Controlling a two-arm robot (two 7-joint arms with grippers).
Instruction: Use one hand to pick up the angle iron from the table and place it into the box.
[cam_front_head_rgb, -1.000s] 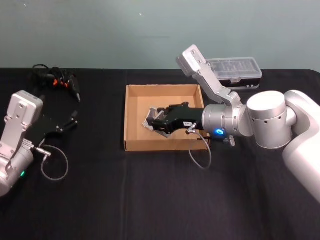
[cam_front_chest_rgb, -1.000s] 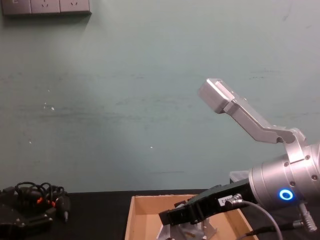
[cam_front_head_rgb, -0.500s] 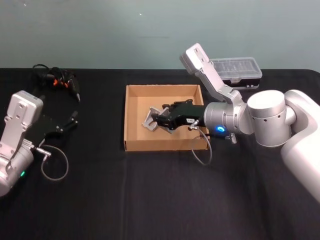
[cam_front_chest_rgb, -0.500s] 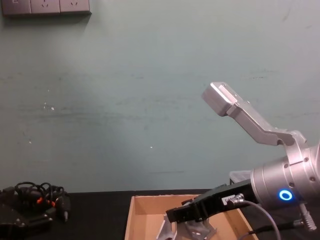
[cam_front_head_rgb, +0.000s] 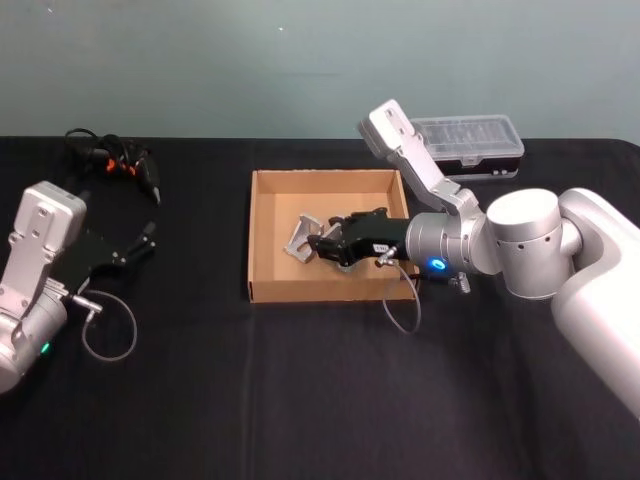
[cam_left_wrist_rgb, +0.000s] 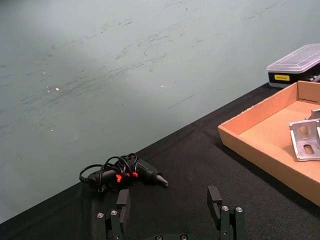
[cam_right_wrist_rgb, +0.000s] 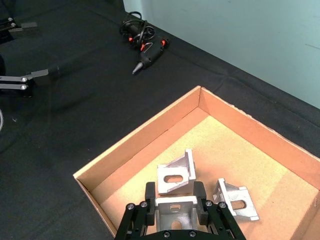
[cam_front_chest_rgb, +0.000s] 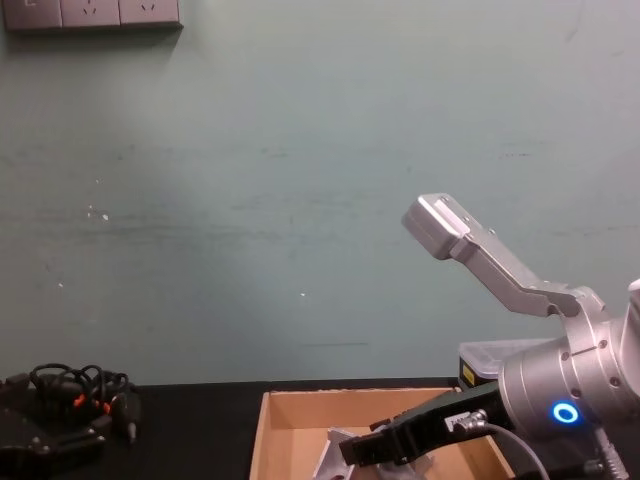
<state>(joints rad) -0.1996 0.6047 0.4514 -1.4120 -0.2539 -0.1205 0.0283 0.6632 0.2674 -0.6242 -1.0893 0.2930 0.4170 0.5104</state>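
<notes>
We were at the placing step: our right tool (cam_right_wrist_rgb: 172, 210) hung inside the cardboard box (cam_right_wrist_rgb: 125, 145), clenched on an angle iron (cam_right_wrist_rgb: 174, 210), two more lying just ahead, so next we judged it should lower and let go.

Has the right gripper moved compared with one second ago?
Yes. In the head view the right gripper has drawn back toward the box's right wall and slightly toward its far wall.
</notes>
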